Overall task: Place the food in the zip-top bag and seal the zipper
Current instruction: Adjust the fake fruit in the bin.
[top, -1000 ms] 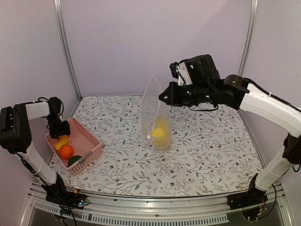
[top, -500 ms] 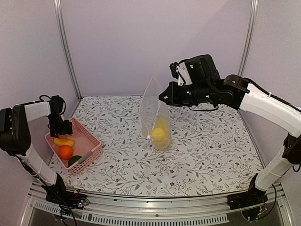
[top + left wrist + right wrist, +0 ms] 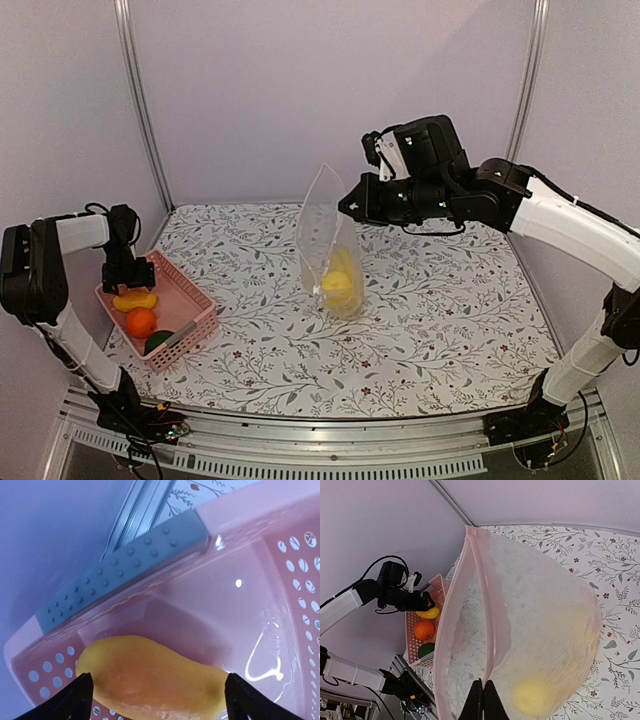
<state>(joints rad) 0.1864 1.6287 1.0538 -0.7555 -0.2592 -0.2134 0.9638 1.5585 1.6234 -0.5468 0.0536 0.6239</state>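
My right gripper (image 3: 345, 210) is shut on the rim of the clear zip-top bag (image 3: 328, 240) and holds it upright at mid-table. Its mouth gapes, and the pinkish zipper (image 3: 492, 620) runs up from my shut right gripper (image 3: 483, 700). Yellow food (image 3: 338, 280) lies at the bag's bottom. At the far left, my left gripper (image 3: 128, 280) hangs open over the pink basket (image 3: 190, 300). Its fingertips straddle a yellow fruit (image 3: 150, 677) lying on the basket floor. An orange (image 3: 140, 322) and a dark green piece (image 3: 158, 341) lie beside it.
The basket sits near the table's left edge, close to a metal frame post (image 3: 140, 100). Its pink wall (image 3: 210, 605) rises just behind my left gripper (image 3: 159, 695). The floral tablecloth (image 3: 450, 320) covers the table.
My left gripper's jaws have widened and it has shifted slightly back. The yellow fruit went from tilted up to lying flat in the basket. The right arm and bag have not moved.
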